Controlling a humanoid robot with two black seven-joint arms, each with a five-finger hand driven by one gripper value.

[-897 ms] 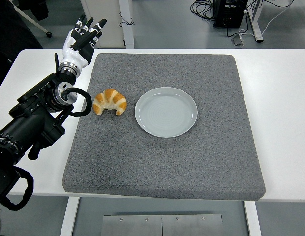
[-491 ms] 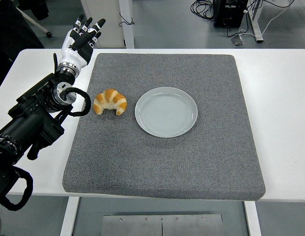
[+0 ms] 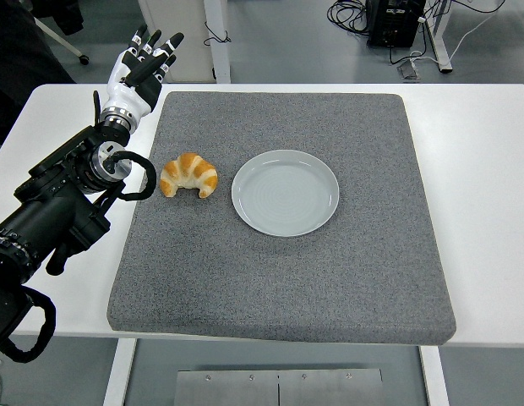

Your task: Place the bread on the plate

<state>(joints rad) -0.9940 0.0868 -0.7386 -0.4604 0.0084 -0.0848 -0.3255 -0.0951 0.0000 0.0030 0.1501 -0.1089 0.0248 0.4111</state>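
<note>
A golden croissant (image 3: 188,176) lies on the grey mat (image 3: 279,279), just left of a round pale blue plate (image 3: 285,192). The plate holds nothing. My left hand (image 3: 142,61) is raised at the far left corner of the table, past the mat's back left corner, its white and black fingers (image 3: 165,47) spread and holding nothing. It stands well behind the croissant and apart from it. The left black arm runs from the picture's lower left up to that hand. No right arm shows.
The mat covers most of the white table (image 3: 482,169). Beyond the far edge are table legs (image 3: 215,38), cables and a black box (image 3: 395,21) on the floor. A dark shape (image 3: 21,59) shows at the top left.
The left hand wavers by a few pixels near the table's far left corner. The croissant and plate have not moved.
</note>
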